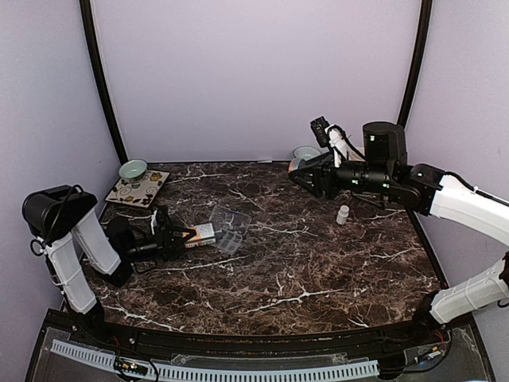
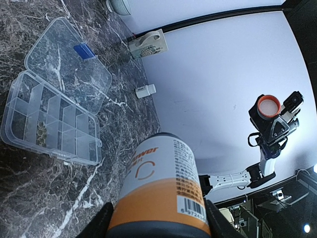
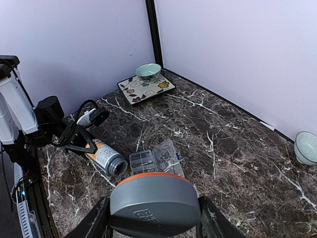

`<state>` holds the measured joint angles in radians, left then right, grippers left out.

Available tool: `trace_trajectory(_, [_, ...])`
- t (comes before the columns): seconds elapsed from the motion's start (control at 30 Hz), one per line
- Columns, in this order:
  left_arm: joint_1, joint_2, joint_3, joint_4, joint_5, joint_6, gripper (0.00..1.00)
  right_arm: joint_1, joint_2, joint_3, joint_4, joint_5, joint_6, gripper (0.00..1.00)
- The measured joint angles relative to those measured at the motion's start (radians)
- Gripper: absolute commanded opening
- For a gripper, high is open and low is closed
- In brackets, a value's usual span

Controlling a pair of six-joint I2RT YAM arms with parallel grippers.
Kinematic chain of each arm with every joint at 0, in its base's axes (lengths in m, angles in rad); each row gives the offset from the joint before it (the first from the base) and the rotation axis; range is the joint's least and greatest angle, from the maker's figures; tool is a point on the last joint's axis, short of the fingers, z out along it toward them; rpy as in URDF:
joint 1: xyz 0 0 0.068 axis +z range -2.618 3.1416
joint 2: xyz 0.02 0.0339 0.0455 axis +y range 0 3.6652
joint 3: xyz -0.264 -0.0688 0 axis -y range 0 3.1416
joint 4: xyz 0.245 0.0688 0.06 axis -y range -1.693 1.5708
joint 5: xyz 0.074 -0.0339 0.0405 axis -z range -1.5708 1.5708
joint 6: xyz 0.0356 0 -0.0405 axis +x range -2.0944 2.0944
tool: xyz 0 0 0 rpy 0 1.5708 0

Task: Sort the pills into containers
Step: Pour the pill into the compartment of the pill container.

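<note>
A pill bottle (image 2: 161, 188) is gripped round its body by the left gripper (image 1: 179, 236), jaws about half spread, open mouth aimed at the organizer box (image 1: 231, 242). The box is laid open (lid (image 1: 229, 216) swung toward the far edge) on the table (image 1: 318, 270), left of centre. An orange-rimmed cap (image 3: 154, 204) is held aloft between the right gripper's (image 1: 305, 177) half-spread jaws, somewhat right of centre.

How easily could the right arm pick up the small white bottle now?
Probably not yet: the small white bottle stands unobstructed close by, but the right tool is shut on a cap.
</note>
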<state>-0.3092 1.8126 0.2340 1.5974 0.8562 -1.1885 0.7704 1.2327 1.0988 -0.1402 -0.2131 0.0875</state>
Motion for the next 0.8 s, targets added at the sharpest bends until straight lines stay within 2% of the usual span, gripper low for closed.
trace_trajectory(0.8, [0.026,0.059,-0.006,0.002,-0.008,0.029,0.00,0.002,0.000,0.000,0.005,0.000,0.000,0.35])
